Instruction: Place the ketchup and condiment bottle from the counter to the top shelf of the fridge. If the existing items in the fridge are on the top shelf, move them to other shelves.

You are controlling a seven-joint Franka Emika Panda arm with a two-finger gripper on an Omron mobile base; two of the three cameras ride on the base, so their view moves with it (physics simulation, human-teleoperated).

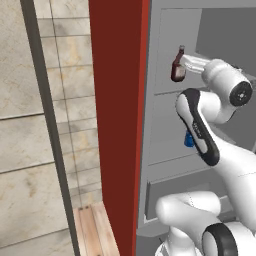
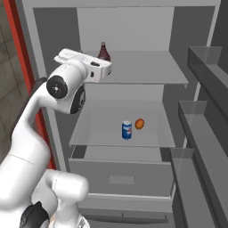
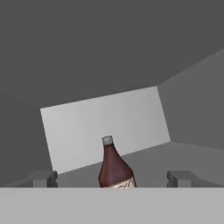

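The ketchup (image 2: 103, 52), a dark maroon bottle with a pale label, stands upright on the top shelf (image 2: 147, 69) of the open fridge (image 2: 124, 26), near its left side. My gripper (image 3: 114, 180) is open, and its two fingertips (image 3: 43, 179) stand wide apart on either side of the ketchup (image 3: 114, 168) without touching it. From the left base, the gripper (image 1: 182, 63) reaches in from the right to the ketchup (image 1: 177, 70). A blue can (image 2: 127, 130) and a small orange object (image 2: 139, 124) sit on the middle shelf. The condiment bottle and the counter are out of view.
A grey drawer (image 2: 120, 176) lies below the middle shelf. Door racks (image 2: 200, 116) jut out on the right. The fridge's red side edge (image 1: 117, 125) and a tiled wall (image 1: 30, 100) are to the left. My arm's elbow (image 1: 200, 125) partly covers the blue can (image 1: 189, 140).
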